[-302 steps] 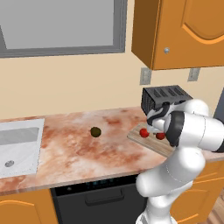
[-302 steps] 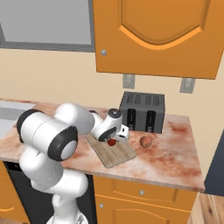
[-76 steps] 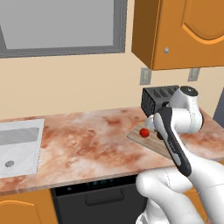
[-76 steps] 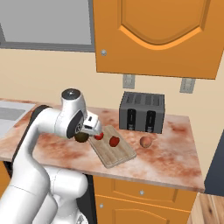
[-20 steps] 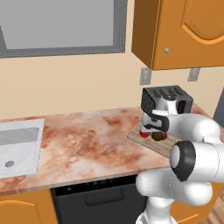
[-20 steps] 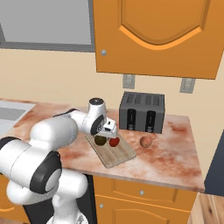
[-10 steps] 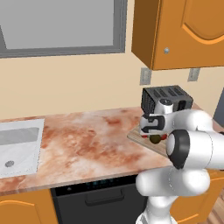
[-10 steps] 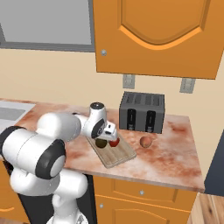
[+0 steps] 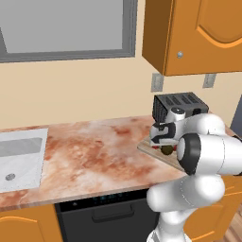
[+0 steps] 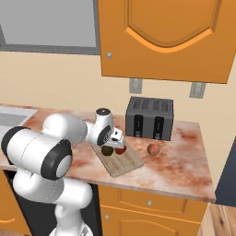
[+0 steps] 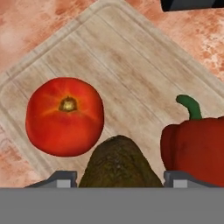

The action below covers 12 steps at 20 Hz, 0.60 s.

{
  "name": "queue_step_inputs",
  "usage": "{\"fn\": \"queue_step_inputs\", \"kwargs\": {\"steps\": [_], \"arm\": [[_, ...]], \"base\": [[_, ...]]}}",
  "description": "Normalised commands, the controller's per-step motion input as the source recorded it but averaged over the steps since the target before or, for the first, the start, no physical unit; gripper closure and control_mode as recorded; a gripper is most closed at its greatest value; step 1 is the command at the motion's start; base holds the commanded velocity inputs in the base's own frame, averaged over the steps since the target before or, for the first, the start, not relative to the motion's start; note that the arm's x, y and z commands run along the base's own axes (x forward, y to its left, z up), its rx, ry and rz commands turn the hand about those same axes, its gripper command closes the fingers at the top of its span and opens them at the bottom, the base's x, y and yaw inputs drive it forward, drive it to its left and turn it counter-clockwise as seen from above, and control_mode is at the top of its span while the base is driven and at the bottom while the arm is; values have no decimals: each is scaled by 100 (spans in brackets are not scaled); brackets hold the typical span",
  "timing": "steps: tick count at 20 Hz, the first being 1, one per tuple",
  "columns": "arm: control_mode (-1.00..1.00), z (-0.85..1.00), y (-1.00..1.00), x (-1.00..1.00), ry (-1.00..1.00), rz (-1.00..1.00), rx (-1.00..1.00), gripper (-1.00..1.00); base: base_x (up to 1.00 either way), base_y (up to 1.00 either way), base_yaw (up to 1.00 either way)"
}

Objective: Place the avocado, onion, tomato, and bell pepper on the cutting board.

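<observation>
The marble-patterned counter (image 10: 184, 156) carries the black toaster (image 10: 150, 117) and the cutting board (image 10: 126, 163), where the gripper (image 10: 112, 144) sits low with the avocado (image 11: 119, 164) between its fingertips (image 11: 177, 177), clasped on it, flanked by the tomato (image 11: 64, 116) and bell pepper (image 11: 199, 146). The avocado should be let go gently so it does not roll. The onion (image 10: 154, 149) waits beside the board, near the toaster. No writing is legible.

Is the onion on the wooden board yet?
No. The onion sits on the counter beside the cutting board, near the toaster.
</observation>
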Motion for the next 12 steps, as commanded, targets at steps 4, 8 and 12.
{"fn": "queue_step_inputs", "kwargs": {"steps": [4, 8, 12], "arm": [[-100, -23, 0, 2, 0, 0, -1, -100], [-100, -8, 0, 0, 0, 0, 0, -100], [-100, 2, 0, 0, 0, 0, 0, -100]], "base": [[0, 0, 0], [0, 0, 0], [0, 0, 0]]}}
